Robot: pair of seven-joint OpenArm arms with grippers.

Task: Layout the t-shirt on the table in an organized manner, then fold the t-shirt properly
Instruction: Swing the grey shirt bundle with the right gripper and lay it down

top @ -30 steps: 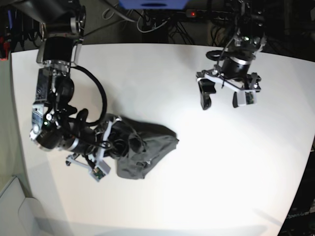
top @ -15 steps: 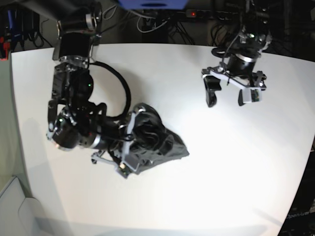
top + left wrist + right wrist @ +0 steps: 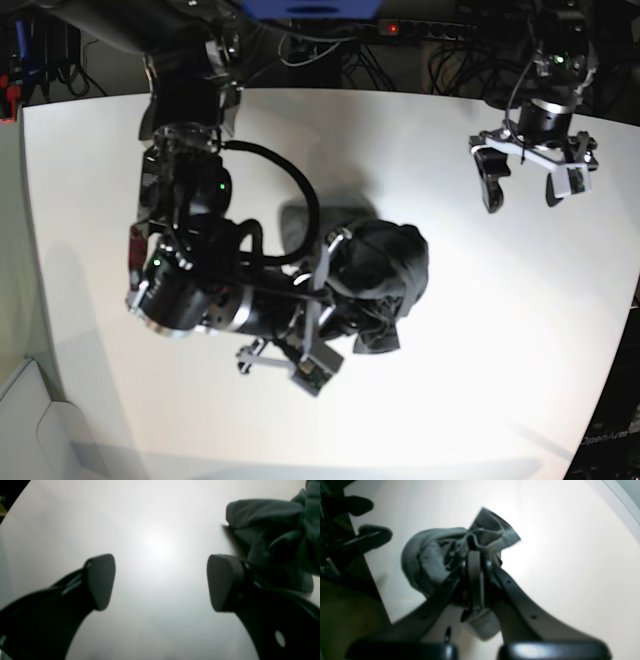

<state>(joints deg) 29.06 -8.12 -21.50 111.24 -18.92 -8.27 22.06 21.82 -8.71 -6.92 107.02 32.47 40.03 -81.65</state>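
The dark grey t-shirt (image 3: 390, 275) is a crumpled bundle near the middle of the white table (image 3: 470, 400). My right gripper (image 3: 350, 300) is shut on it, and in the right wrist view its closed fingertips (image 3: 475, 557) pinch a fold of the t-shirt (image 3: 430, 552). The bundle casts a shadow on the table and looks partly lifted. My left gripper (image 3: 525, 185) hovers open and empty near the far right. In the left wrist view, the left gripper (image 3: 160, 582) has bare table (image 3: 160, 517) between its fingers, with the t-shirt (image 3: 272, 527) at the upper right.
The right arm's thick black body and cable loop (image 3: 200, 270) cover the table's left middle. Cables and dark equipment (image 3: 330, 30) line the far edge. The table's rounded edge (image 3: 622, 502) shows in the right wrist view.
My right arm has swung right with the t-shirt, lifting it and carrying it, still crumpled, from left of centre to near the centre. The left gripper has drifted right and back, still open.
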